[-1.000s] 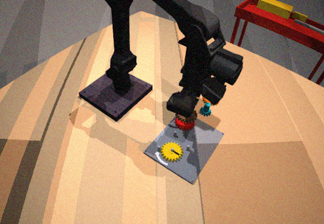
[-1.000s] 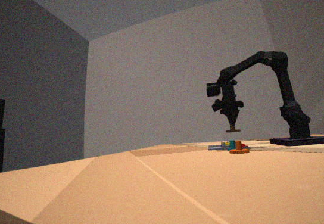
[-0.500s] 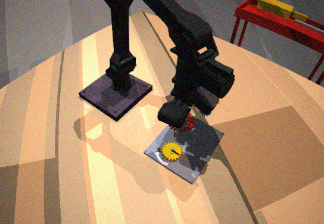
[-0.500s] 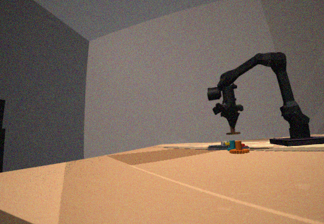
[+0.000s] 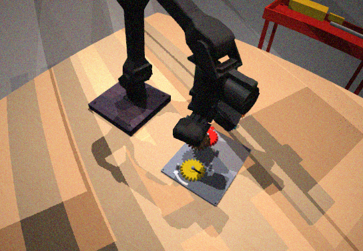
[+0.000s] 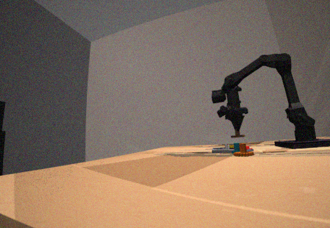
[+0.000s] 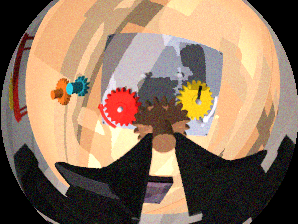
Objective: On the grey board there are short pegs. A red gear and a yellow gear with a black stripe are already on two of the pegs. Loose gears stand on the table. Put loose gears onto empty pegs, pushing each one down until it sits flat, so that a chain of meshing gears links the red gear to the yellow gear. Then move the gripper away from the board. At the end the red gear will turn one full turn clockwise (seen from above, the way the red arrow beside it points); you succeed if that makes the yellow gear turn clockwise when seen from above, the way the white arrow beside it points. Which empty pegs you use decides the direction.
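Observation:
My gripper [image 6: 237,131] [image 7: 162,136] is shut on the brown gear [image 5: 201,145] [image 6: 238,136] [image 7: 162,116], holding it level in the air above the grey board [image 5: 236,154] [image 6: 218,151] [image 7: 117,55]. In the wrist view the brown gear appears between the red gear [image 5: 213,135] [image 7: 120,102] and the yellow gear [image 5: 189,167] [image 7: 190,102], overlapping the near edge of the board. Short empty pegs [image 5: 210,167] [image 7: 180,75] show on the board; any under the brown gear are hidden. An orange gear [image 6: 242,148] [image 7: 63,95] and a teal gear [image 6: 236,147] [image 7: 80,87] stand on the table beside the board.
The arm's dark base plate [image 5: 115,111] [image 6: 326,143] [image 7: 159,190] is on the table behind the board. The gripper and arm cover part of the board in the top view. A red cart [image 5: 301,25] stands off the table.

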Controlling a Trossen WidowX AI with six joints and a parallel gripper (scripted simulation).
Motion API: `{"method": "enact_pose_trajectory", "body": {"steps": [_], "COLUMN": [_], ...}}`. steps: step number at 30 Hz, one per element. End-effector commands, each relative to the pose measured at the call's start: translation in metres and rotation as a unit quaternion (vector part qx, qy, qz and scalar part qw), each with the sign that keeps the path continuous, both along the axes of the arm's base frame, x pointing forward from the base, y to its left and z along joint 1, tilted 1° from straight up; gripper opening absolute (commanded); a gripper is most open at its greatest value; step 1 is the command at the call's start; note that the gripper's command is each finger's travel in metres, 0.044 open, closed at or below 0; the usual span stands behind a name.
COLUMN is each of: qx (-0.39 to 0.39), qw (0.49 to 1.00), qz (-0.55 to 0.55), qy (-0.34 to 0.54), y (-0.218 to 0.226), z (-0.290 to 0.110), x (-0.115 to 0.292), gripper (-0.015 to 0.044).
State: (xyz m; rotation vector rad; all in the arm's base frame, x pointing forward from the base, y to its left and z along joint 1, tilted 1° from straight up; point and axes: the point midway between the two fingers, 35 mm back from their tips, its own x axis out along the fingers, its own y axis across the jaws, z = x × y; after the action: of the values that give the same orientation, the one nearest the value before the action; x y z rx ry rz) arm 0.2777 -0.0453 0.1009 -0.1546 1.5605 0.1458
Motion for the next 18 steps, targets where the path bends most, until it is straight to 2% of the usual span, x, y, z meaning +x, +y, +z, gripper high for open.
{"method": "enact_pose_trajectory", "body": {"steps": [1, 18], "qx": [-0.001, -0.001], "qw": [1.000, 0.999], "qz": [0.002, 0.041], "qy": [0.000, 0.001], "y": [-0.0006, -0.0003], "z": [0.0005, -0.0077], "x": [-0.0003, -0.0003], "gripper": [0.0000, 0.0000]}}
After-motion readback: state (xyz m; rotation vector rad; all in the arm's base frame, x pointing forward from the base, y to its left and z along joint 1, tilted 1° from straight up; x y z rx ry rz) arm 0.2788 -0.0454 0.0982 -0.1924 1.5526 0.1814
